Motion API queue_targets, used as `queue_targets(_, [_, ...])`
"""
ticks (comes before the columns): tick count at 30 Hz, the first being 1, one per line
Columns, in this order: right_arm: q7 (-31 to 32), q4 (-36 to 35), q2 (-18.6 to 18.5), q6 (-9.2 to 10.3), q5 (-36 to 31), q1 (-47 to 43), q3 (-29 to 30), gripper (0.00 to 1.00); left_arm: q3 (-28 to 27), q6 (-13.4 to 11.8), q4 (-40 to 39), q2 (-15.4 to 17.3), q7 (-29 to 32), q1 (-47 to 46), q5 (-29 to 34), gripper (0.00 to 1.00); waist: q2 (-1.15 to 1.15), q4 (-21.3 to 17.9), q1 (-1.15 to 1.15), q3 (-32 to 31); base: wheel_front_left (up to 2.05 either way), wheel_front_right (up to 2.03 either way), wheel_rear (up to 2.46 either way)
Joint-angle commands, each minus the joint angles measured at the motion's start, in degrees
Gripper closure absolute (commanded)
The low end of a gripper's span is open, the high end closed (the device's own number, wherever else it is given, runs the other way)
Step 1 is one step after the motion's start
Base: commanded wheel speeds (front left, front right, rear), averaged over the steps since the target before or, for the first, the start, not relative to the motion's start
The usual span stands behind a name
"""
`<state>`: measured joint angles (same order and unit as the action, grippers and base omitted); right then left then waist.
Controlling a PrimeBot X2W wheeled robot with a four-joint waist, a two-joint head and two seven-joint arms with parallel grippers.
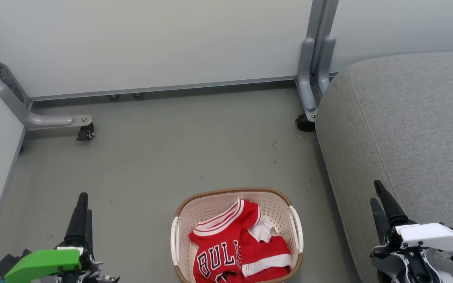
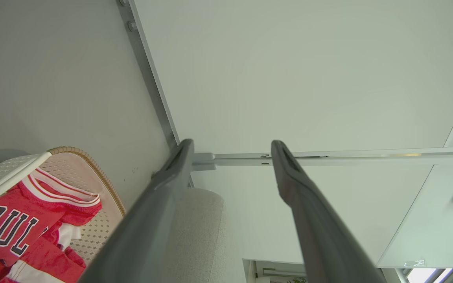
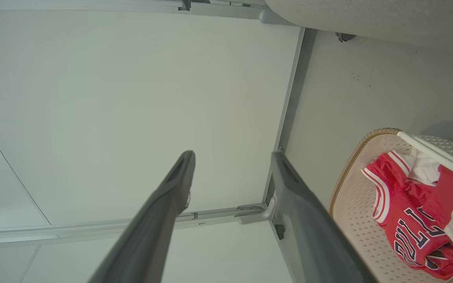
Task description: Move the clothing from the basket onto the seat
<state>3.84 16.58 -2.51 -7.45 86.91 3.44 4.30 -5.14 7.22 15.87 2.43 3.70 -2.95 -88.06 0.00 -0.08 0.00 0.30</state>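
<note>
Clothing [image 1: 267, 245] lies in the basket [image 1: 226, 191], between our two sets of fingers.
Jersey [image 1: 214, 251] collar points forward like our fingers; we read "BUL". Left fingers [image 1: 80, 220] and right fingers [image 1: 385, 204] spread, empty; seat [image 1: 407, 118] by the right.

Open floor [image 1: 151, 157] around basket [image 1: 230, 191]; seat [image 1: 407, 118] alongside

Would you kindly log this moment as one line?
left gripper: open | right gripper: open | jersey and shorts: in basket | seat: beside basket

Perforated plastic basket [image 1: 277, 204] (woven-look rim) holds shiny cloth clothing [image 1: 226, 251]; seat [image 1: 407, 129] is matt woven fabric.
</note>
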Motion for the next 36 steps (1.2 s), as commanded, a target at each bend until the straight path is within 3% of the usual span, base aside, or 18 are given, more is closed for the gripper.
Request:
queue_targets(1, [-0.69, -1.25, -0.52, -0.02, -2.79, 0.75, -0.26, 0.00, -0.07, 0.05, -1.44, 0.53, -0.57, -0.55, 2.64, 0.00, 0.00, -0.01, 0.00, 0.03, 0.00, 0.00, 0.00])
queue_targets(15, [-4.15, -4.39, -0.82, -0.02, -21.85, -0.04, -3.63, 0.00, 0.65, -1.10, -6.60, 0.15, -4.03, 0.42, 24.23, 0.00, 0.00, -0.11, 0.00, 0.21, 0.00, 0.00, 0.00])
queue_targets(36, [-8.55, -5.93, -2.05, -0.03, -40.08, -1.23, -8.56, 0.00, 4.37, -3.86, -9.88, 0.77, -8.42, 2.16, 43.71, 0.00, 0.00, -0.29, 0.00, -0.18, 0.00, 0.00, 0.00])
